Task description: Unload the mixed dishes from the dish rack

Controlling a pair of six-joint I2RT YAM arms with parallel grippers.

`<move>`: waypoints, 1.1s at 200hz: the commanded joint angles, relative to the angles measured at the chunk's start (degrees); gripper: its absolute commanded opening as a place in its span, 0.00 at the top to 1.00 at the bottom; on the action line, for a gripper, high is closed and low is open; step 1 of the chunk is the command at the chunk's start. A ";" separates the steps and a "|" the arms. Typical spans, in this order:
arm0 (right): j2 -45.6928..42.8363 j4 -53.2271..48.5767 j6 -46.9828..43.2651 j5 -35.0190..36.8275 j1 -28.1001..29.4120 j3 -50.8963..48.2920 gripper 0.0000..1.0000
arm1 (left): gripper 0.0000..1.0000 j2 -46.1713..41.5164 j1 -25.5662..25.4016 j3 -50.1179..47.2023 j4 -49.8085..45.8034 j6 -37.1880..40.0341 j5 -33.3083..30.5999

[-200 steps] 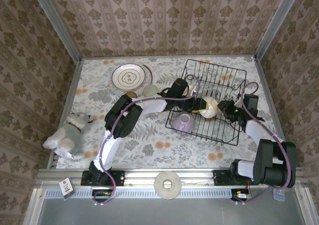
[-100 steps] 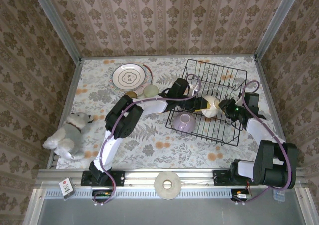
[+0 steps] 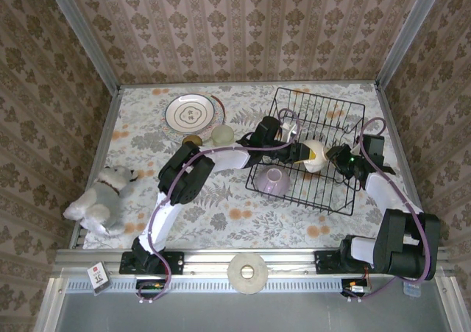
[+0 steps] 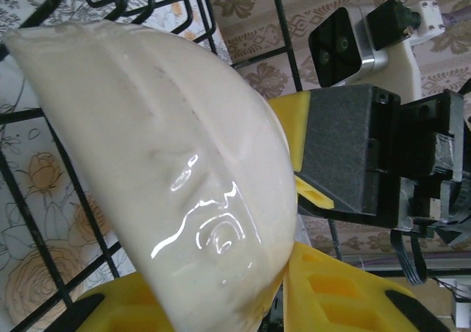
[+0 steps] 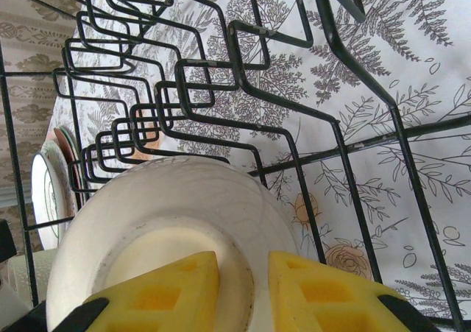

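Observation:
The cream rounded bowl [image 3: 315,155] is tipped on edge inside the black wire dish rack [image 3: 321,96]. My left gripper [image 3: 298,151] reaches it from the left. In the left wrist view its yellow fingers [image 4: 335,288] press both sides of the glossy bowl [image 4: 162,148]. My right gripper [image 3: 335,158] holds it from the right, its fingers at the foot ring on the bowl's underside. The lilac bowl [image 3: 272,179] lies upside down in the rack's near left corner. A white camera mount sits by the left gripper's wrist.
A stack of plates [image 3: 190,113], an amber cup [image 3: 193,140] and a pale green tumbler [image 3: 222,134] sit on the floral cloth left of the rack. A white plush dog [image 3: 99,198] lies at the left edge. A pale ring disc [image 3: 248,273] rests on the front rail.
The left gripper's jaws have narrowed onto the cream bowl. The right gripper and the bowl have shifted slightly right and farther back in the rack.

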 commanded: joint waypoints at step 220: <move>-4.80 -12.66 -6.31 3.01 -0.07 6.13 0.63 | 1.00 -1.54 0.22 8.95 -3.99 9.18 0.86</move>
